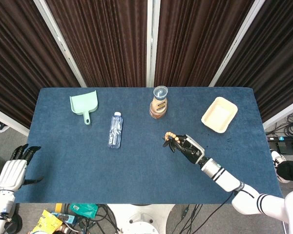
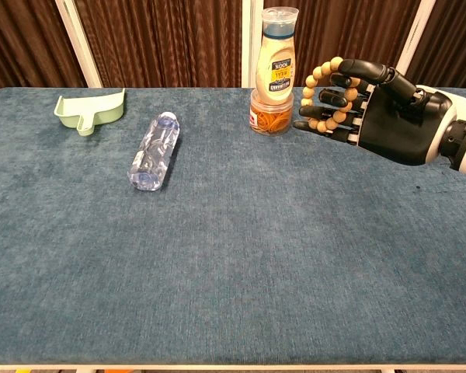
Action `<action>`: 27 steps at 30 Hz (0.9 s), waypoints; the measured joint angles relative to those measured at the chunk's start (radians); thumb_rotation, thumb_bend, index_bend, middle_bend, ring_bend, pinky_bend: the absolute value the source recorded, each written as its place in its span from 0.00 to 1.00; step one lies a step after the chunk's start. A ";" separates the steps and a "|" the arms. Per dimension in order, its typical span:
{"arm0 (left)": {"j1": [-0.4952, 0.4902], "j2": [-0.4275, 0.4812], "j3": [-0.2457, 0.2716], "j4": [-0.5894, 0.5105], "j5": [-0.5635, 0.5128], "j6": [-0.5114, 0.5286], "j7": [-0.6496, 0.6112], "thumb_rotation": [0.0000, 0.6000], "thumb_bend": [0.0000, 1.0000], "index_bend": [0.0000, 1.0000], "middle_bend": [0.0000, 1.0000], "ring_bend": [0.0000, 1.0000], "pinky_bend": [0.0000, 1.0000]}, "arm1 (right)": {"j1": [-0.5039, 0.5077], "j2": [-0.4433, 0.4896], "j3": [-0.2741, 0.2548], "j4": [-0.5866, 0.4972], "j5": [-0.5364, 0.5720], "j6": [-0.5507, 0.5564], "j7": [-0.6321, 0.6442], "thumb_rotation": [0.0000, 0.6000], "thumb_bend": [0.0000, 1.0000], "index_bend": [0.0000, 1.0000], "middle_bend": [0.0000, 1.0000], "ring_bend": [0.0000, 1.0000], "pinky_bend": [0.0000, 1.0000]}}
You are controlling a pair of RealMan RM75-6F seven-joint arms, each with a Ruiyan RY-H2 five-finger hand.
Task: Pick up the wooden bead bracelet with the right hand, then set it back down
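Right robot hand (image 2: 377, 109) grasping bracelet (image 2: 323, 95), looped over its fingers above the surface (image 2: 233, 256), just right of the bottle (image 2: 274, 70). Risk: beads snag on fingers at release, or hand knocks the bottle. Left robot hand (image 1: 13, 171) released, far left.

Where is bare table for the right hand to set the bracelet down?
Right below the right hand, holding the wooden bead bracelet, the blue cloth lies bare across the near half. The far strip is busier: sauce bottle, water bottle, dustpan, tray.
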 measured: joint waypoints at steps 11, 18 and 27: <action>-0.004 0.002 -0.002 -0.009 -0.007 -0.009 0.006 1.00 0.00 0.15 0.13 0.00 0.00 | -0.010 -0.016 0.002 0.013 0.010 0.007 -0.074 0.55 0.42 0.66 0.68 0.38 0.02; -0.003 0.001 -0.002 -0.007 -0.008 -0.009 0.005 1.00 0.00 0.15 0.13 0.00 0.00 | -0.020 -0.025 0.004 0.019 0.017 0.014 -0.103 0.55 0.51 0.67 0.68 0.38 0.02; 0.000 -0.004 -0.001 0.002 -0.004 -0.003 -0.002 1.00 0.00 0.15 0.13 0.00 0.00 | -0.026 -0.026 0.004 0.023 0.012 0.023 -0.134 0.54 0.69 0.67 0.68 0.38 0.02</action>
